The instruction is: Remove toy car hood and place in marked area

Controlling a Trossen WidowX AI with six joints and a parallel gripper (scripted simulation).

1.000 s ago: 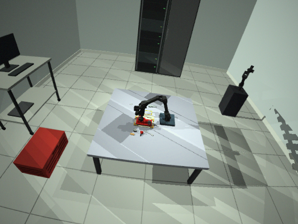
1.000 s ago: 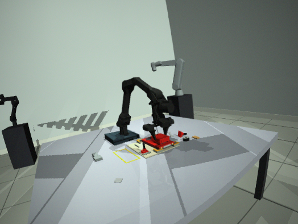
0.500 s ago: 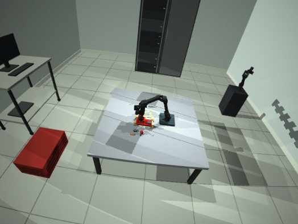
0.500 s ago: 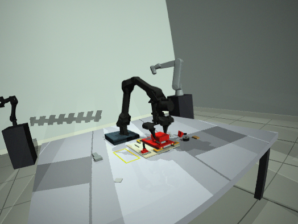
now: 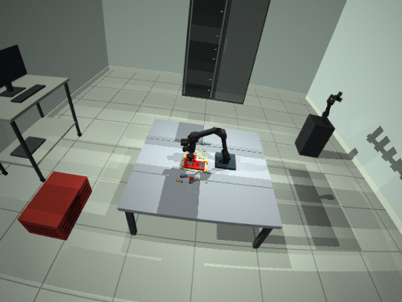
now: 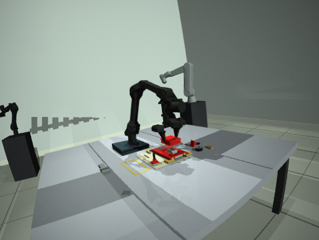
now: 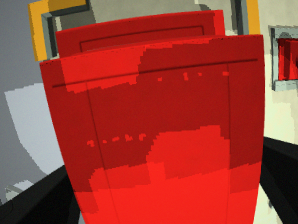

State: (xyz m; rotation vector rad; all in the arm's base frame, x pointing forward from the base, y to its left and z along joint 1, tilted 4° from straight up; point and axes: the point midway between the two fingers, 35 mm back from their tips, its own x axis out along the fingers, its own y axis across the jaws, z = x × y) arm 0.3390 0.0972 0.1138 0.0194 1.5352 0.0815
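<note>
The red hood [image 6: 171,140] [image 7: 160,110] is held off the toy car, with a gap under it in the exterior view. My gripper [image 6: 170,139] [image 7: 165,160] is shut on the hood, one dark finger at each side; it also shows small in the top view [image 5: 190,156]. The car's red body [image 5: 188,165] [image 6: 165,155] sits on a pale board [image 6: 158,166], below the hood, with a grey block in its middle. The marked area, a yellow outline [image 6: 128,169], lies beside the board. The hood hides part of the car in the wrist view.
A small red part [image 6: 154,161] stands on the board's near corner. Another red part [image 6: 193,143], a dark round part [image 6: 199,148] and an orange piece [image 6: 209,147] lie beyond the board. A grey block [image 6: 104,169] and a flat grey piece [image 6: 126,192] lie past the outline.
</note>
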